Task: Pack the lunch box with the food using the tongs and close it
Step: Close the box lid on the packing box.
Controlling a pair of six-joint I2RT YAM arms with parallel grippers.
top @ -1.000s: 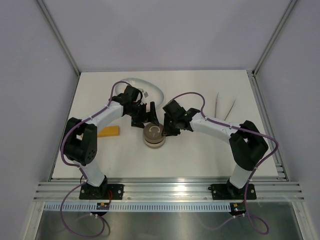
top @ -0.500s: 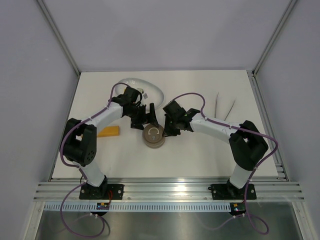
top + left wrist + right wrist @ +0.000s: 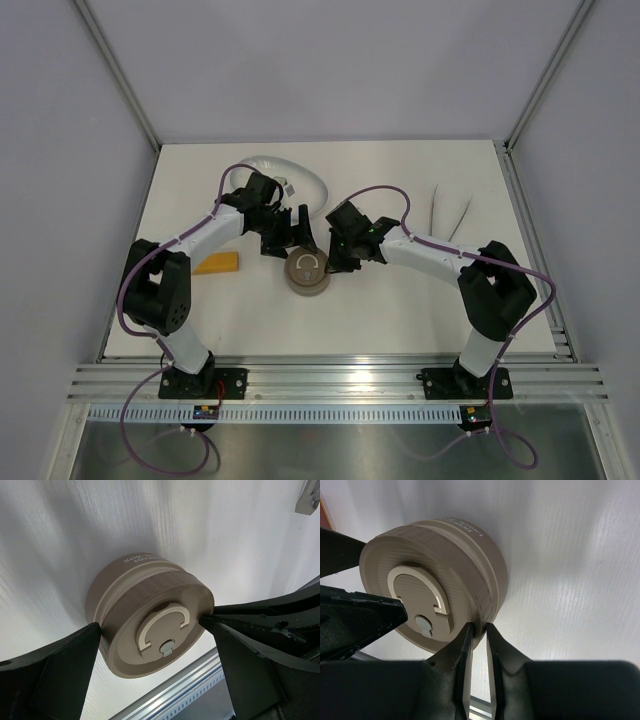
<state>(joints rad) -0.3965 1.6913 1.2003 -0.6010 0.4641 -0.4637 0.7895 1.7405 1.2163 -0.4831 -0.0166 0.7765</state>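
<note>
The lunch box (image 3: 308,270) is a round tin standing mid-table with its grey-brown lid (image 3: 160,625) and ring handle on top. My left gripper (image 3: 299,250) is open wide and straddles the tin. One finger (image 3: 75,660) rests by its left wall and the other (image 3: 235,630) lies against the lid's right edge. My right gripper (image 3: 476,627) comes in from the right and is shut on the lid's rim (image 3: 487,605). The tongs (image 3: 450,214) lie at the far right. One orange food chunk (image 3: 217,264) lies left of the tin; what is inside is hidden.
A white oval plate (image 3: 300,175) sits behind the left arm near the back. The aluminium rail (image 3: 330,378) runs along the near edge. Both arms crowd the middle round the tin.
The right gripper's jaws have narrowed onto the lid's rim. The tin and both arms have hardly moved.
</note>
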